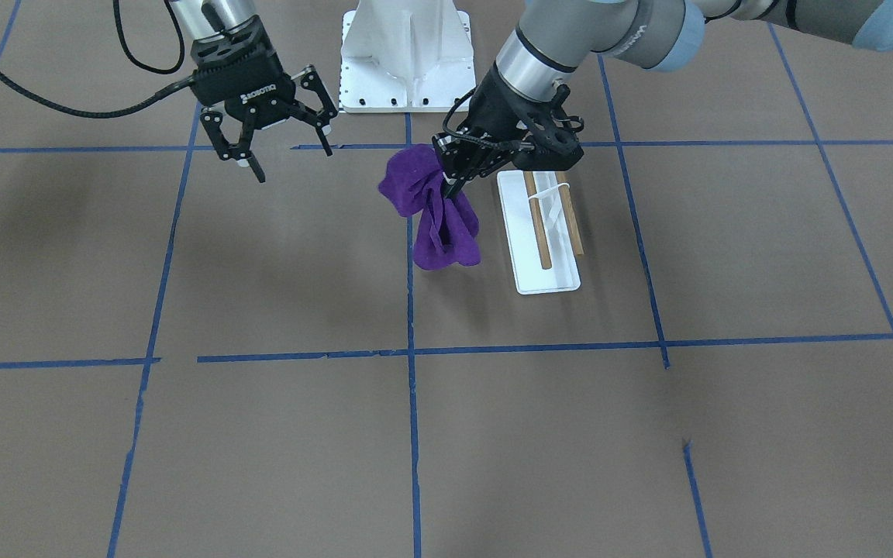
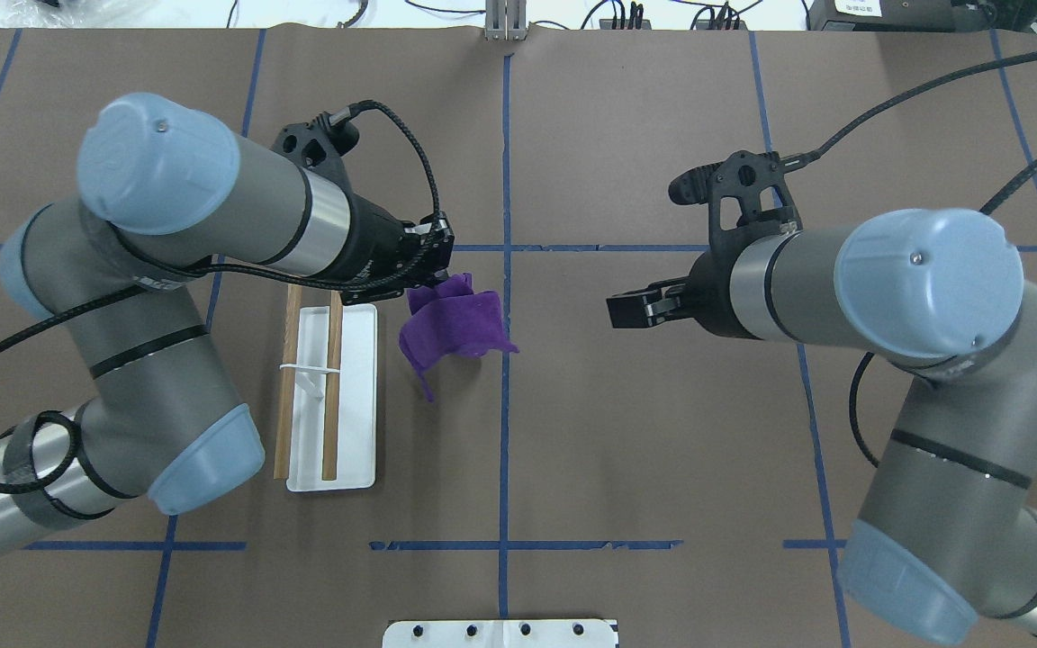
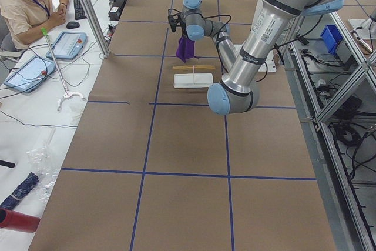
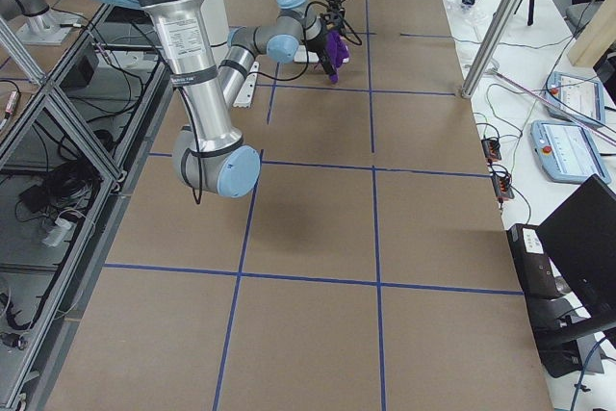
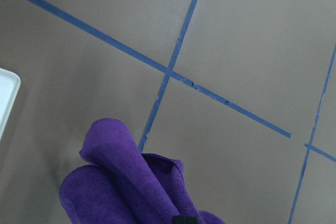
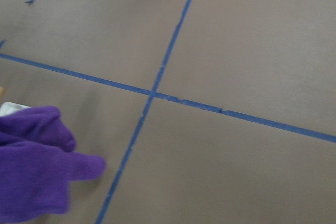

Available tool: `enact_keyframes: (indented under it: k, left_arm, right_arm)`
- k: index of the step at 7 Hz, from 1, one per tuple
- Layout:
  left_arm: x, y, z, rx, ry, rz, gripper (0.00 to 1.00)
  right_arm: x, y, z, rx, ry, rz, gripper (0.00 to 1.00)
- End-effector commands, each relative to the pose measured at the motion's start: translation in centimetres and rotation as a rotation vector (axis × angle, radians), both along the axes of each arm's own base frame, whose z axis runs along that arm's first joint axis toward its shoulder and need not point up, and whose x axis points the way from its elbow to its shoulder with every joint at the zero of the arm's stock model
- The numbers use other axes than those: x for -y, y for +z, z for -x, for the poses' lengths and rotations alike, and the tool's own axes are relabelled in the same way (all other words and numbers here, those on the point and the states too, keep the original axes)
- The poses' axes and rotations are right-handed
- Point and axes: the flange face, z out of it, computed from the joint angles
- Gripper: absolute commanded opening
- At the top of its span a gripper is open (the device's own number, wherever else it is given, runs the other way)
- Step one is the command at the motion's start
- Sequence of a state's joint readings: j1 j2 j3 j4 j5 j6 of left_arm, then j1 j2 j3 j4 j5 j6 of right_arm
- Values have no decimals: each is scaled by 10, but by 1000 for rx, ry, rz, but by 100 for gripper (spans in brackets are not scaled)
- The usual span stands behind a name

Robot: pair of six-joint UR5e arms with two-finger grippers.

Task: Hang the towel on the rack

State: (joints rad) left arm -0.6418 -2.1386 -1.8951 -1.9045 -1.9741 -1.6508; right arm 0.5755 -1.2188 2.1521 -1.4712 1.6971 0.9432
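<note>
Overhead exterior view, with the towel in transit. The left gripper (image 2: 428, 270) is clenched on the upper edge of the small, soft, deep purple towel (image 2: 451, 328). The cloth hangs from it in a bunched, folded mass just to the right of the rack (image 2: 356, 396), a white rectangular tray carrying two parallel light-brown wooden rods (image 2: 332, 387) on a thin white support. Both rods are bare and run near to far. The towel appears to hang clear of the brown paper-covered table (image 2: 662, 450), though whether its lowest corner touches cannot be told.

Holding the cloth by one edge lets its weight draw it downward, which would suit draping it across a rod. Lifting it beside the rack rather than above it suggests that a leftward carry over the rods is the step in hand. Because the cloth is gathered rather than spread, it may settle unevenly or slide off one side.

The right gripper (image 1: 291, 159) is well apart to the right with its jaws spread and nothing between them, and is on the move, still opening. The large white ribbed metal pedestal (image 1: 408, 62) stands at the robot's edge of the table and takes no part.
</note>
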Motion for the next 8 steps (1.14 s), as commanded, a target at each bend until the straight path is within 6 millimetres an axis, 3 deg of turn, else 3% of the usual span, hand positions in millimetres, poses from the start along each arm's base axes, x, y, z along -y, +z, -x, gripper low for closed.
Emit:
enact_keyframes:
  k: [1, 4, 6, 8]
  left_arm:
    - [-7, 46, 44, 76, 28, -137, 0]
    - [-13, 119, 59, 246, 174, -395, 0]
    - [-8, 152, 75, 328, 243, -526, 0]
    - [10, 161, 91, 368, 248, -595, 0]
  right_arm:
    - [45, 82, -50, -191, -89, 29, 100]
    - [99, 209, -166, -341, -241, 42, 100]
    - [115, 249, -218, -383, -310, 1, 100]
    - [126, 273, -248, -323, -296, 68, 100]
